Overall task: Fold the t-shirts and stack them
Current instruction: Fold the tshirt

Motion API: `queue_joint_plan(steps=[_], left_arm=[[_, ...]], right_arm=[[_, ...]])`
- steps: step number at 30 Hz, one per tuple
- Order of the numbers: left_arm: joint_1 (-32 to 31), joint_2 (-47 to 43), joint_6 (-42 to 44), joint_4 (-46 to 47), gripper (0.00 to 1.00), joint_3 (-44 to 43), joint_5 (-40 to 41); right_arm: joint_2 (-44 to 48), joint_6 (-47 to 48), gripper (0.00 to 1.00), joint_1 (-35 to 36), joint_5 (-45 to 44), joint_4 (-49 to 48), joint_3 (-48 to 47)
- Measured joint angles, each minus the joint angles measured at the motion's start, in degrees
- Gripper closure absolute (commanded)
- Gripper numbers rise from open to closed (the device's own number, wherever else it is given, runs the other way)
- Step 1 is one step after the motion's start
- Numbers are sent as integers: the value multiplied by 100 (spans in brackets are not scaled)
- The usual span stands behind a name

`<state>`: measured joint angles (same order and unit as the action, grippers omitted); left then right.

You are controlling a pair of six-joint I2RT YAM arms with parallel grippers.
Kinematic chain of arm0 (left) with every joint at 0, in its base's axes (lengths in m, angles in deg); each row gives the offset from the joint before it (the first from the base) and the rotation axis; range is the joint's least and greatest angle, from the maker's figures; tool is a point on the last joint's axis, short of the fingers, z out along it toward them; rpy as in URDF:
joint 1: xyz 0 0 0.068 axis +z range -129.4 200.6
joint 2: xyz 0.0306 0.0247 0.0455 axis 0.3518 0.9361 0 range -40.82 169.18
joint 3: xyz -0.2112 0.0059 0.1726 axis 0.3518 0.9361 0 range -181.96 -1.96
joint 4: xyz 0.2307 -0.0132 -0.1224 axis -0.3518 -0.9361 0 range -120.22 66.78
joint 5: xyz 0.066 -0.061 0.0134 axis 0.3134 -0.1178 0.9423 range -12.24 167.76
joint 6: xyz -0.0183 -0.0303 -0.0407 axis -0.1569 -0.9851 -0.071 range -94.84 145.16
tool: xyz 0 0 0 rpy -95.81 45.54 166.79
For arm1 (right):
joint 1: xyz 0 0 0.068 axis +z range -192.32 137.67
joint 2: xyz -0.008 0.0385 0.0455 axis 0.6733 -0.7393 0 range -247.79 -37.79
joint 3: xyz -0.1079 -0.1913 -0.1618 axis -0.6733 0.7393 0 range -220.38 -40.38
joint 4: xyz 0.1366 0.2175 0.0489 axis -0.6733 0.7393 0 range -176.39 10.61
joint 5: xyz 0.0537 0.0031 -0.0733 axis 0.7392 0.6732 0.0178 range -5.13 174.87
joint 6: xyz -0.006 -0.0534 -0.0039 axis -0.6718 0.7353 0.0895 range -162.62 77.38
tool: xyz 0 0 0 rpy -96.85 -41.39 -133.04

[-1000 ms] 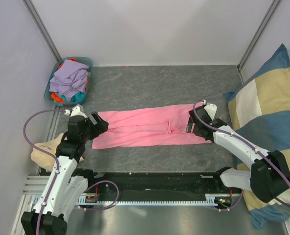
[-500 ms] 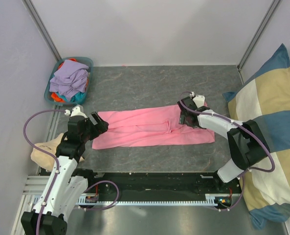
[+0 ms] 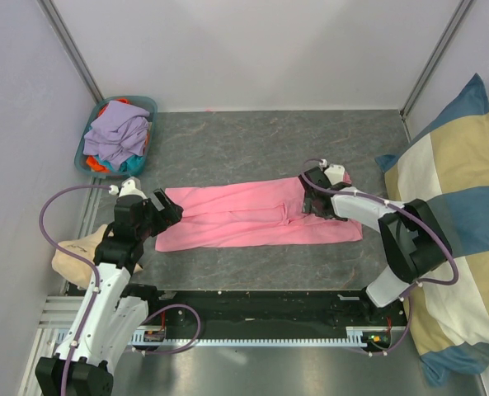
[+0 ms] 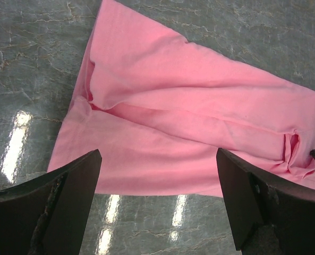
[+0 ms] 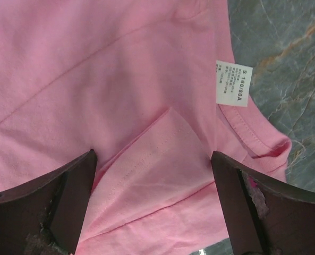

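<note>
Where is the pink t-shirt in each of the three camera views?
Top external: the pink t-shirt lies at the table's middle, a long strip from left to right.
Left wrist: it fills the centre and right.
Right wrist: it covers almost everything; white neck label at upper right.
Shared landmark: grey marbled table.

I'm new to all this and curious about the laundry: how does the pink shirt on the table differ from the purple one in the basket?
The pink t-shirt lies flattened in a long strip on the table; the lavender t-shirt is crumpled in a heap. The pink one lies alone; the lavender one tops other clothes in the basket. Both are soft cloth, and nothing holds either.
</note>
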<state>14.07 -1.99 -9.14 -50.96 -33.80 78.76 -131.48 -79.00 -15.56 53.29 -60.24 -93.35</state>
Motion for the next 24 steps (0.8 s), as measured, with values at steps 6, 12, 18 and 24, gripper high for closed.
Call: queue_joint_plan(steps=[6, 12, 18, 24], left_arm=[[0, 0, 0, 2, 3, 0, 0], [0, -2, 0, 2, 3, 4, 0], [0, -7, 0, 2, 3, 31, -2], [0, -35, 0, 0, 3, 37, -2]], right_arm=[[446, -136, 2, 0, 72, -4, 498], [942, -249, 2, 2, 127, 212, 844], [1462, -339, 2, 33, 168, 490, 1025], [1818, -479, 2, 92, 271, 761, 1178]])
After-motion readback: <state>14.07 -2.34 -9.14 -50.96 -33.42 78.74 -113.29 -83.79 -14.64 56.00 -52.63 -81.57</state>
